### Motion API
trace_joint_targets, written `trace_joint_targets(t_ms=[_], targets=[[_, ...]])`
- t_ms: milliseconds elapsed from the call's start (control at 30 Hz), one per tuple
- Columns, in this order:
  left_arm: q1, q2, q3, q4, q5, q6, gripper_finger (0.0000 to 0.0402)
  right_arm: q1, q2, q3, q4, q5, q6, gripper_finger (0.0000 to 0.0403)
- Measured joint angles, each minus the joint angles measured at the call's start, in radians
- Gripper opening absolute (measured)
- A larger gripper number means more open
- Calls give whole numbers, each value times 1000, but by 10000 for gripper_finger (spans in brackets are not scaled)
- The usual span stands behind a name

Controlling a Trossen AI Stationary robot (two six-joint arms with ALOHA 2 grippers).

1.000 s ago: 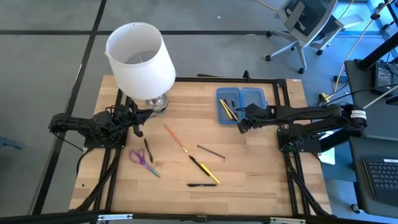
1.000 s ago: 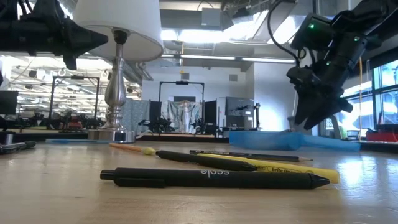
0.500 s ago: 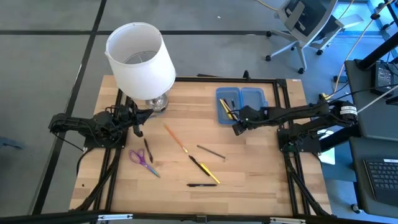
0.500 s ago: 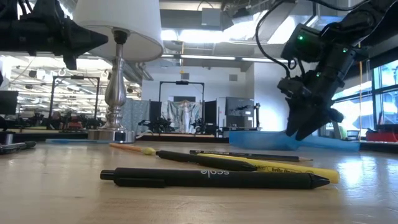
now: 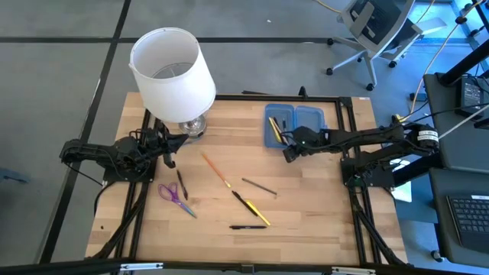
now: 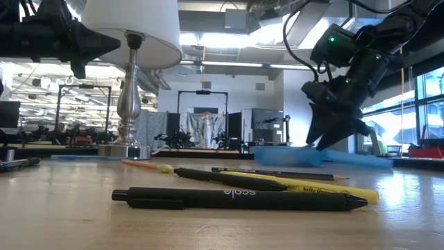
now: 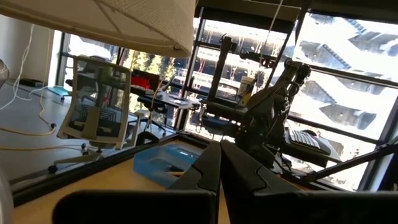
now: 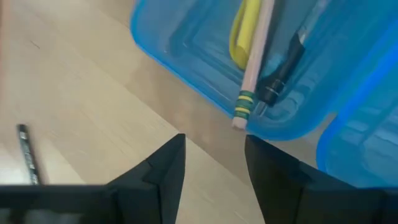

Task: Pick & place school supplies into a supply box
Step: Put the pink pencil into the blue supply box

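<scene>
The supply box (image 5: 296,124) lies open at the far right of the table, a translucent blue case holding a yellow pen (image 8: 245,31), a tan pencil (image 8: 252,68) and a black pen (image 8: 283,68). The pencil's eraser end (image 8: 240,118) reaches the box's near wall. My right gripper (image 5: 286,153) hangs open just off the box's near left corner, tilted down, with nothing between its fingers (image 8: 163,167). Purple scissors (image 5: 177,201), an orange pencil (image 5: 215,169), a grey pencil (image 5: 259,186), a yellow marker (image 5: 257,214) and black pens (image 5: 248,227) lie on the table. My left gripper (image 5: 170,156) waits shut at the left.
A lamp with a white shade (image 5: 172,72) stands on a metal base (image 5: 191,126) at the far left, next to my left arm. Bare wood lies between the box and the loose supplies. In the low view a black pen (image 6: 239,199) lies closest to the near edge.
My right gripper has gone a little toward the table's left along the box's near side and sunk slightly, tipping further down. It has stayed open.
</scene>
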Motion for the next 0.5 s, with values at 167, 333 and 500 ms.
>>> trace_joint_targets(t_ms=[167, 333, 500], targets=[[0, 0, 0, 0, 5, 0, 4, 0, 0, 0, 29, 0, -14, 170], [0, 0, 0, 0, 6, 1, 4, -12, 0, 0, 59, 10, -14, 170], [0, 0, 0, 0, 6, 0, 4, -38, 0, 0, 105, 37, -17, 170]])
